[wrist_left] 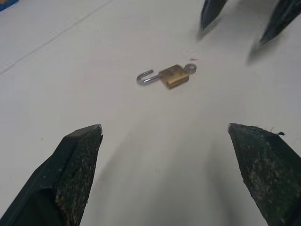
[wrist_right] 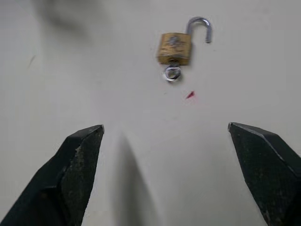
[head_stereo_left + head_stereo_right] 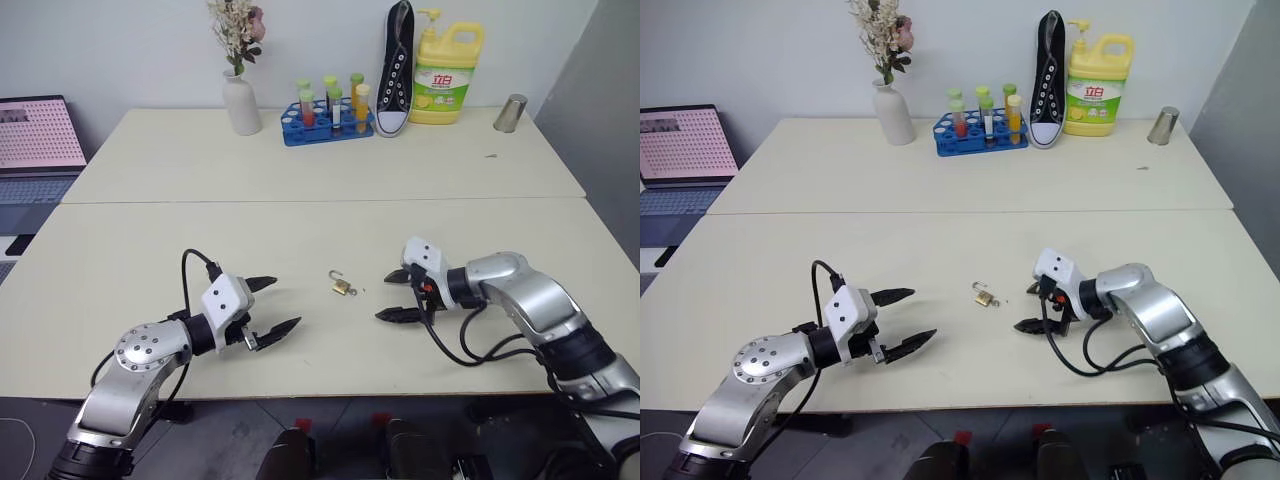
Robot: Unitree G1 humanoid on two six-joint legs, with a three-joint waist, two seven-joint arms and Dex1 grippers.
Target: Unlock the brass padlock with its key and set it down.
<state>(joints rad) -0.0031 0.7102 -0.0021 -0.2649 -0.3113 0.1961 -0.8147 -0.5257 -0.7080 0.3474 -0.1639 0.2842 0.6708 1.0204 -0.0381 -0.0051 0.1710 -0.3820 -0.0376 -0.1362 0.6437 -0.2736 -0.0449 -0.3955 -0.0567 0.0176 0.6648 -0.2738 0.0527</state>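
Between the two grippers, on the front counter (image 3: 150, 250), lies one brass padlock (image 3: 343, 287), its silvery shackle swung open, with the key (image 2: 172, 73) showing as a small ring at its base. Neither gripper touches it. The left gripper (image 3: 275, 305) has its jaws spread wide and holds nothing; the right gripper (image 3: 398, 295) likewise stands released and empty. At the back stand one yellow detergent bottle (image 3: 447, 72) with a green label bearing two Chinese characters, one black sneaker (image 3: 396, 70) on end, one blue rack (image 3: 325, 125) of coloured tubes, one white vase (image 3: 241, 103) and one metal cup (image 3: 511, 113).
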